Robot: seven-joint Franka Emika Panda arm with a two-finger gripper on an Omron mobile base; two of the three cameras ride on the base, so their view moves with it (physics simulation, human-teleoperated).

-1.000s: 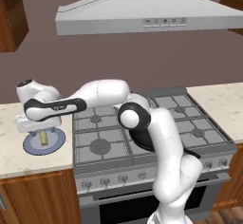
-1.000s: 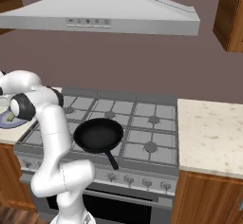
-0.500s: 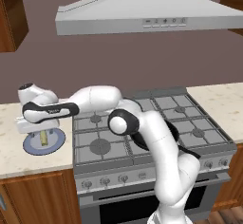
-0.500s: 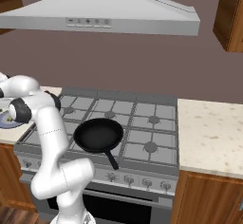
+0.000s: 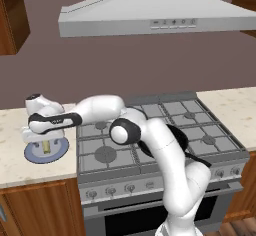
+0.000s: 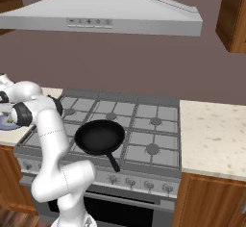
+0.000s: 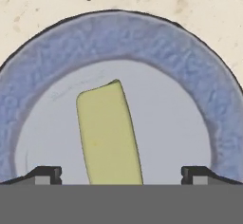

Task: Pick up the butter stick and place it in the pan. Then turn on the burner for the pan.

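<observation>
The butter (image 7: 108, 133), a pale-yellow block with squared edges and one slightly peaked end, lies near the middle of a blue-rimmed plate (image 7: 118, 35) on the counter (image 5: 15, 160) left of the stove (image 6: 139, 120). The gripper (image 7: 121, 173) hangs just above it, jaws spread wide, one tip on each side of the stick. To take it cleanly, the hand should probably drop straight down until the tips bracket the block's long sides, then close gently before carrying it to the pan (image 6: 100, 137) at the stove's front.

Both base views share the stove (image 5: 165, 130); hand view looks closely down onto the plate (image 7: 142, 38).
</observation>
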